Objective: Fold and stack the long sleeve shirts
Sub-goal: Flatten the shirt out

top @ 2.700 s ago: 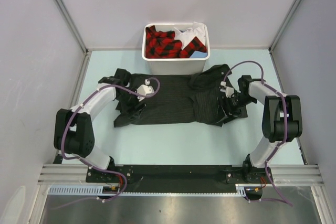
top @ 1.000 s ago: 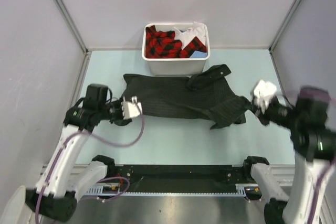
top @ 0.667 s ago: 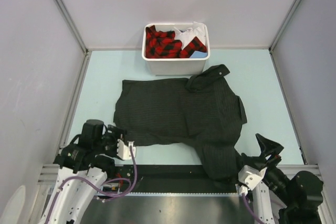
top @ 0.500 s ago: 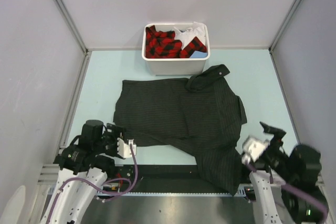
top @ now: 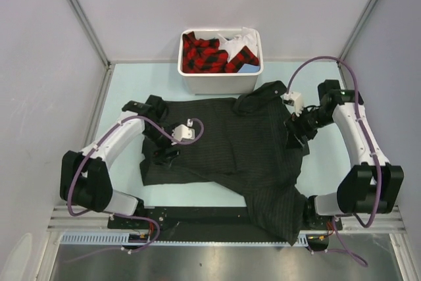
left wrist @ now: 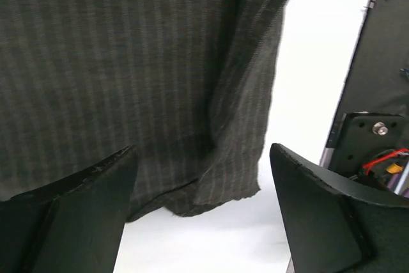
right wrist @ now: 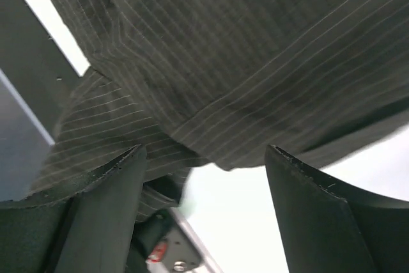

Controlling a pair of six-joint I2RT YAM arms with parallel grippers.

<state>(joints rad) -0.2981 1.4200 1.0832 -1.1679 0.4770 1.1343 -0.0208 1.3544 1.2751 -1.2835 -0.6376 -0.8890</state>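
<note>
- Top external — black pinstriped collared long sleeve shirt, spread flat on the table, long axis left to right.
- Left gripper: jaws wide, empty, above the shirt's left edge.
- Right gripper: jaws wide, empty, above its right edge.

Both arms reach forward from their bases and fold inward at the elbows, forearms slanting toward the middle. The left gripper tips downward, pointing back toward the near edge, its two fingers spread wide apart. The right gripper also angles down with the wrist turned inward, its fingers likewise held wide apart
</note>
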